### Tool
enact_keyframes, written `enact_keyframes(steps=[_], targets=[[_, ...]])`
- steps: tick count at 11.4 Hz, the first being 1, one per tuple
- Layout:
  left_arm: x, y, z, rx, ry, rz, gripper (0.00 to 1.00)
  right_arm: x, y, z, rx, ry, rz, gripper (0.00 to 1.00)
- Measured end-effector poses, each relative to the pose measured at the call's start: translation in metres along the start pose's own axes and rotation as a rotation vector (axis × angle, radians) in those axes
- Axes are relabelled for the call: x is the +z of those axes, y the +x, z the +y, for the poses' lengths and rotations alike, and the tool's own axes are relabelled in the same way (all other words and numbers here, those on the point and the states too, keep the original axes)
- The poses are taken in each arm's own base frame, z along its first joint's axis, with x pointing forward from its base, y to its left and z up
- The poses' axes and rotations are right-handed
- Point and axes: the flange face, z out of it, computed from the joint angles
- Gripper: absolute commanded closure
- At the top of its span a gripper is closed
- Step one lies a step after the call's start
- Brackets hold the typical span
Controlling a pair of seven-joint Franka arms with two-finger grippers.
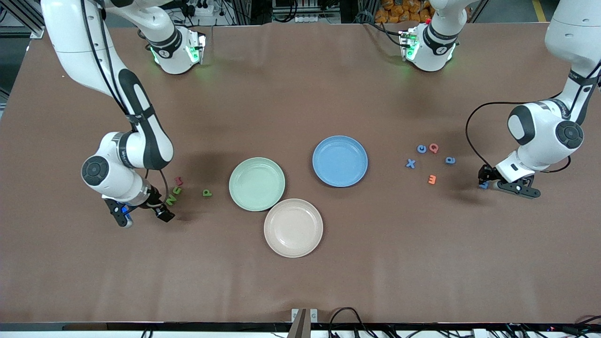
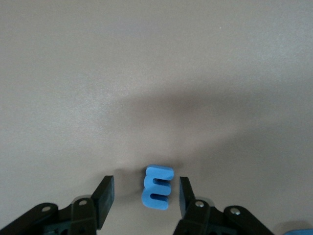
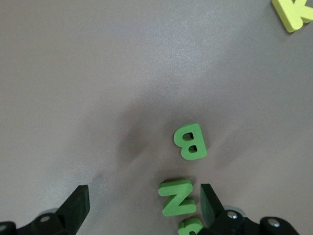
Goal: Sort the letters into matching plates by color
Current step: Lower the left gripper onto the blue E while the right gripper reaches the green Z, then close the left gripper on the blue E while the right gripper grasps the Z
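Here the left end effector (image 2: 144,184) is down at the tabletop (image 1: 300,281) at mid-height of the front frame, at the left arm's end. Its fingers stand apart on either side of a blue E (image 2: 157,187). The E's long axis runs the same way as the fingers, and a gap shows on each side, one narrower than the other. Only the left wrist view shows this; from the front the E is just a blue speck at the fingertips.

The right end effector (image 1: 143,213) sits low at the right arm's end, in the lower half of the front frame, with its fingers wide apart. A green N (image 3: 177,197) lies flat between them, askew and close to one finger (image 3: 209,200). A green B (image 3: 190,142) lies just beside the N, and part of a third green letter (image 3: 188,226) shows by the same finger. The right wrist view also catches a yellow K (image 3: 293,14), which the front view does not show.

Only the front view shows the plates in the middle of the frame: the green plate (image 1: 257,184), the blue plate (image 1: 340,161) and a beige plate (image 1: 293,227) lowest of the three. All three are bare. It also shows a green P (image 1: 207,192) near the green plate and three more blue letters (image 1: 421,149) well apart from the blue plate, toward the left arm's end.
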Motion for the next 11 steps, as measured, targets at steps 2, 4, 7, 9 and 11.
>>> enact_keyframes(steps=[2,4,7,9,11], targets=[[0.004,0.000,0.002,0.002,-0.004,-0.002,0.40,0.006,0.000,0.002,0.001,0.003,0.009,0.00],[0.006,-0.001,0.002,0.003,-0.007,-0.004,0.44,0.011,-0.002,0.006,0.003,0.000,0.009,0.00],[0.010,-0.001,0.003,0.003,-0.007,-0.002,0.61,0.013,-0.003,0.008,0.004,-0.002,0.009,0.00],[0.013,-0.001,0.003,0.003,-0.008,0.000,0.69,0.018,-0.004,0.014,0.003,0.002,0.018,0.04],[0.013,-0.001,0.003,0.003,-0.008,0.001,0.83,0.025,-0.008,0.021,-0.005,-0.005,0.018,0.05]])
